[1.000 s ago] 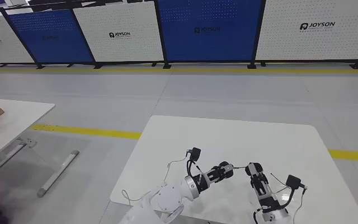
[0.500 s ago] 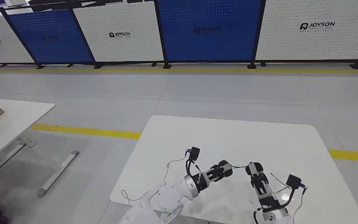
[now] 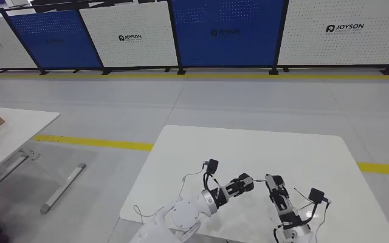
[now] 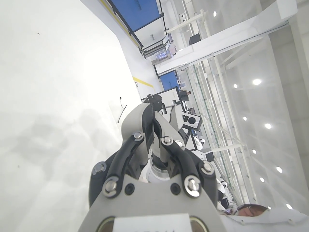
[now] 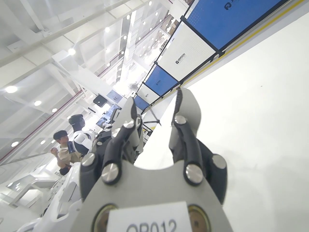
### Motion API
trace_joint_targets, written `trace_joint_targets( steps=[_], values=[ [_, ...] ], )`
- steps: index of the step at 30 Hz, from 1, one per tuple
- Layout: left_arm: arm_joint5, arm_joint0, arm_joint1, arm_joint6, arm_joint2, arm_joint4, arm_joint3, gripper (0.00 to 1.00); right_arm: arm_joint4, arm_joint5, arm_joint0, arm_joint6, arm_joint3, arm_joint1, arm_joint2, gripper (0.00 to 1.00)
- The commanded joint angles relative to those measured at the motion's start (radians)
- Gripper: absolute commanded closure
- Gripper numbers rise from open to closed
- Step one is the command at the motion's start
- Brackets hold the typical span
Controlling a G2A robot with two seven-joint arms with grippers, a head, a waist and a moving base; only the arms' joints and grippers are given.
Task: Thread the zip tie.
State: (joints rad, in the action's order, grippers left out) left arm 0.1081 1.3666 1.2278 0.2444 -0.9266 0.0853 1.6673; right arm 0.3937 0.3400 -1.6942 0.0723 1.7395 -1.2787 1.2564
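A thin black zip tie (image 3: 258, 180) spans the small gap between my two grippers over the front part of the white table (image 3: 243, 146). My left gripper (image 3: 245, 183) is shut on one end of it, and its fingers meet at the tips in the left wrist view (image 4: 151, 105). My right gripper (image 3: 272, 181) faces it from the other side. Its fingers stand open (image 5: 155, 101), and the zip tie (image 5: 153, 116) shows as a dark line between them, touching neither. Where the zip tie's head sits is too small to tell.
A short thin strip (image 4: 121, 113) (image 3: 299, 194) lies loose on the table beside the right arm. The table's front edge runs just below both arms. A second white table (image 3: 18, 121) stands at the far left, and blue and white panels (image 3: 228, 33) fence the back.
My right gripper has shifted slightly toward the left gripper, narrowing the gap. The left arm has barely moved.
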Motion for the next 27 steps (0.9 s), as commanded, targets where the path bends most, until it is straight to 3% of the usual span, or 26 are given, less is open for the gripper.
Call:
trace_joint_targets(
  steps=[1, 4, 9, 17, 27],
  values=[
    [0.004, 0.001, 0.000, -0.003, -0.003, 0.004, 0.001, 1.00, -0.006, 0.000, -0.004, 0.002, 0.003, 0.000, 0.004, 0.00],
    [0.010, 0.007, 0.000, -0.022, -0.013, 0.019, 0.004, 1.00, -0.019, -0.029, -0.013, 0.023, 0.005, -0.001, 0.011, 0.00],
    [0.053, 0.020, -0.001, -0.031, -0.037, 0.073, 0.006, 1.00, -0.019, -0.031, -0.013, 0.022, 0.005, -0.001, 0.010, 0.00],
    [0.052, 0.021, 0.000, -0.033, -0.037, 0.073, 0.007, 1.00, -0.009, -0.043, -0.009, 0.017, 0.002, -0.001, 0.011, 0.00],
    [0.066, 0.037, 0.001, -0.014, -0.051, 0.161, 0.018, 1.00, 0.278, -0.159, 0.041, -0.038, -0.053, 0.002, -0.026, 0.00]
  ],
)
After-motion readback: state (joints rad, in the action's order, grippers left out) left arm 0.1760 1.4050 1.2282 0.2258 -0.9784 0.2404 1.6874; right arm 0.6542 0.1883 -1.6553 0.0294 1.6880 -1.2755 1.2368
